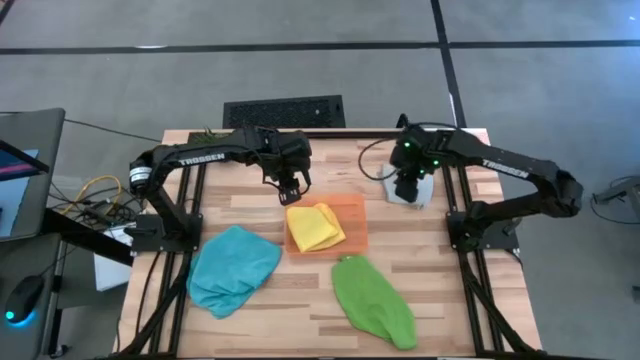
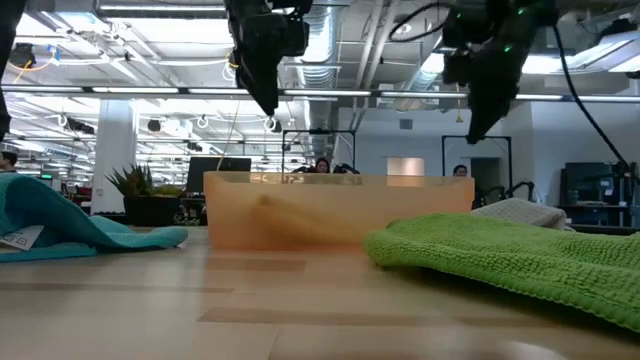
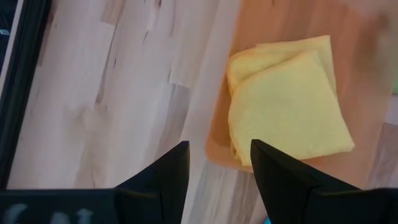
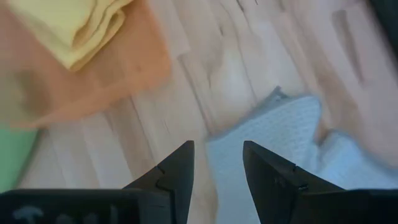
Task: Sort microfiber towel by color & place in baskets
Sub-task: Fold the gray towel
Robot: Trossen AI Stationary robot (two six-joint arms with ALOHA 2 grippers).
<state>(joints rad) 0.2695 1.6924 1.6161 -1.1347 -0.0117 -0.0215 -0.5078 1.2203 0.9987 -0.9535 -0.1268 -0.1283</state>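
Observation:
A folded yellow towel (image 1: 314,227) lies in the shallow orange tray (image 1: 352,208) at the table's middle. A teal towel (image 1: 232,268) lies crumpled on the table to the tray's left, and a green towel (image 1: 372,298) lies in front of the tray. A pale grey-white towel (image 1: 410,188) lies at the far right of the tray. My left gripper (image 1: 289,192) hangs open above the tray's far left corner, holding nothing. My right gripper (image 1: 408,186) hangs open over the pale towel (image 4: 273,143), clear of it.
A small green plant (image 1: 207,131) stands at the table's far left corner, beside a black panel (image 1: 284,111) behind the far edge. Bare wood lies at the near edge on either side of the green towel. People show in the room behind.

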